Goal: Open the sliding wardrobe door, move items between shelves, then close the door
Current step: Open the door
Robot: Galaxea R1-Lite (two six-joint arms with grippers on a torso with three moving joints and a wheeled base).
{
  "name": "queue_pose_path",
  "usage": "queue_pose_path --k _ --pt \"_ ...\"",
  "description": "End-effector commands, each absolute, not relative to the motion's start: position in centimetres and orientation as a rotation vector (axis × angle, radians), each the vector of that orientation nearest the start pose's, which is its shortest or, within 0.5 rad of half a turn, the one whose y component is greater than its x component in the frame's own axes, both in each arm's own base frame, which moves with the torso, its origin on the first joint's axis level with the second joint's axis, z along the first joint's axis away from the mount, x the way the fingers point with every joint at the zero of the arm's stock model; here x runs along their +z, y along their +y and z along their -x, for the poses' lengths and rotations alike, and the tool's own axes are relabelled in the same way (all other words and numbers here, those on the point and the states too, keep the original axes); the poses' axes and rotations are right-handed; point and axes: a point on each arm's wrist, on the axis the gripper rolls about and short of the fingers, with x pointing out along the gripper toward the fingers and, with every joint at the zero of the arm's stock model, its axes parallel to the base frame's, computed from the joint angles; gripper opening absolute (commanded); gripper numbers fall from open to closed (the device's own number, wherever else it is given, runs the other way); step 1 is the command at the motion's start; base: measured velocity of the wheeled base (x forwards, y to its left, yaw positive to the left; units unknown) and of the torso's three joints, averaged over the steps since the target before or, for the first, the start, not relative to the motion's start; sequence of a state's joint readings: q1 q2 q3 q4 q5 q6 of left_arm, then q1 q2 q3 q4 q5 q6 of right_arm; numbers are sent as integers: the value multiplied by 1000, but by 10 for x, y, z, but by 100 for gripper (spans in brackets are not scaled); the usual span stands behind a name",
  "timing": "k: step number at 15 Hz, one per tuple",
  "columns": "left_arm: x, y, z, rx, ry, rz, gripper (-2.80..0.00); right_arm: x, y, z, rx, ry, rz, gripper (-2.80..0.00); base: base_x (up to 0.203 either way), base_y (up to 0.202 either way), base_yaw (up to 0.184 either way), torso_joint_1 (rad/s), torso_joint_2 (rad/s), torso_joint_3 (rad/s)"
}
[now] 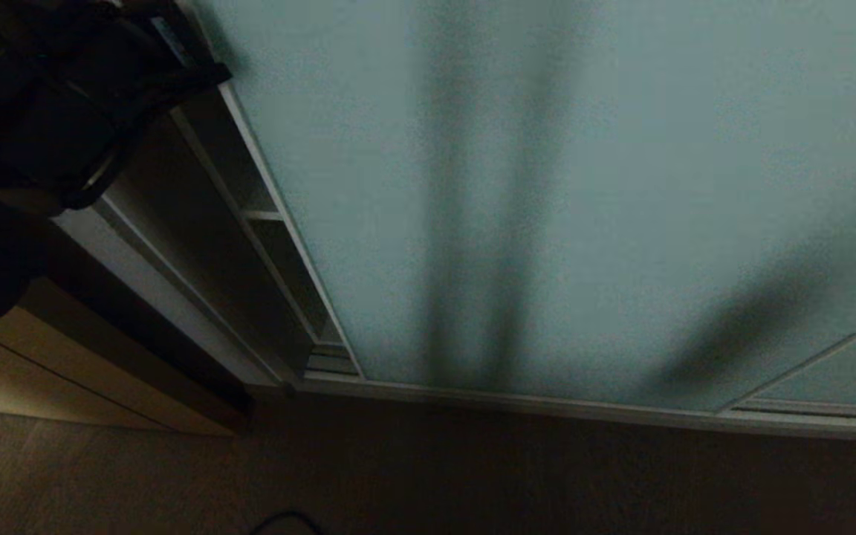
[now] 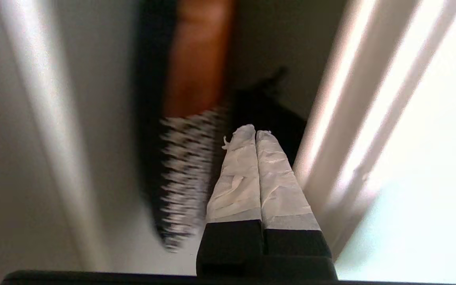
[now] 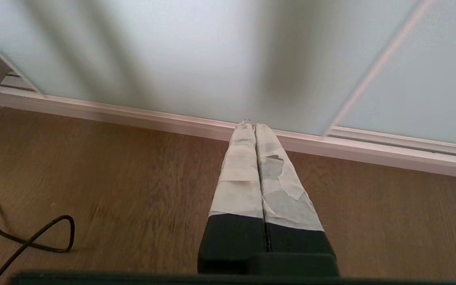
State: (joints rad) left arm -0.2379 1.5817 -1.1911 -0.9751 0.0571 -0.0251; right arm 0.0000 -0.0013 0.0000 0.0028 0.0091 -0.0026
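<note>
The sliding wardrobe door [image 1: 584, 186] is a pale teal frosted panel that fills most of the head view. A narrow gap along its left edge shows a shelf [image 1: 261, 215] inside. My left arm [image 1: 49, 111] is a dark mass at the upper left, in front of that gap. In the left wrist view my left gripper [image 2: 255, 132] is shut with nothing between its taped fingers, and it points into the wardrobe beside the door frame [image 2: 331, 130]. A black item [image 2: 271, 114] lies just beyond the tips. My right gripper [image 3: 253, 126] is shut and empty, hanging low over the floor near the door's bottom rail [image 3: 133, 114].
A blurred black-and-white striped thing [image 2: 184, 178] and an orange-brown thing [image 2: 196, 59] sit inside the wardrobe beside the left fingers. A light wood cabinet [image 1: 41, 379] stands left of the wardrobe. A black cable [image 3: 30, 237] loops on the wooden floor [image 3: 113, 190].
</note>
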Motion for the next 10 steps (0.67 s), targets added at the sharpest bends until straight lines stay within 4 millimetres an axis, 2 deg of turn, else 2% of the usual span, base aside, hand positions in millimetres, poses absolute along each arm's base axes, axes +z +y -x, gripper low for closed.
queue_pose_path --k 1,4,7,10 --pt "359 -77 -270 -204 -575 130 -280 75 0 23 9 3 3 -280 0 0 0 0 0 0" --pt "361 -82 -268 -221 -572 136 -280 75 0 23 9 3 3 -280 0 0 0 0 0 0" --pt "359 -97 -265 -270 -554 148 -280 75 0 23 9 3 3 -280 0 0 0 0 0 0" --pt "352 -124 -269 -345 -519 163 -280 75 0 23 9 3 3 -280 0 0 0 0 0 0"
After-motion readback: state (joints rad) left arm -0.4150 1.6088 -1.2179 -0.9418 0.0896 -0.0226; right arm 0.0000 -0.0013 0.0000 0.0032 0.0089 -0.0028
